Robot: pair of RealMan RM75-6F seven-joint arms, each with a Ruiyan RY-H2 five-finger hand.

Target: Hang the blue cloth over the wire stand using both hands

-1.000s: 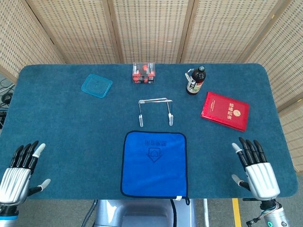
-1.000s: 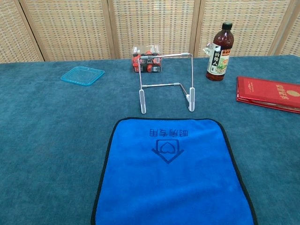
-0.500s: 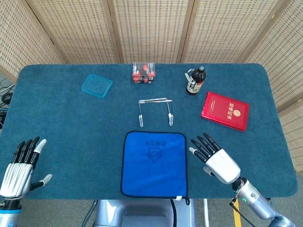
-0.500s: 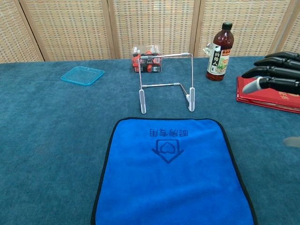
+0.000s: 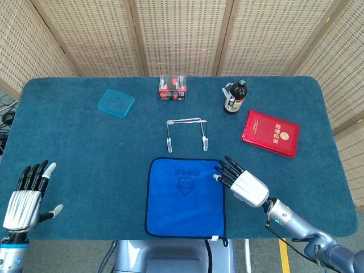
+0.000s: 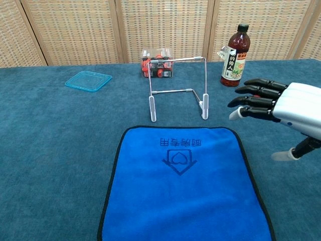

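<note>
Hovering with fingers spread and empty, right hand (image 5: 243, 185) probably just over blue cloth (image 5: 183, 197) far-right corner, nearer than left hand (image 5: 25, 199), also empty at the table's near-left edge

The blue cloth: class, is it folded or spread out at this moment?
Spread out. The blue cloth lies flat as one layer on the table, all its dark-bound edges and printed emblem showing; nothing grips it.

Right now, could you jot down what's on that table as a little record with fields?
cloth: blue cloth flat at the near edge, not yet lifted
stand: wire stand upright just behind the cloth, bare
right hand: right hand open, fingers spread by the cloth's far right corner
left hand: left hand open, far left, holding nothing
other things: bottle, red book, clear lid, small box
</note>
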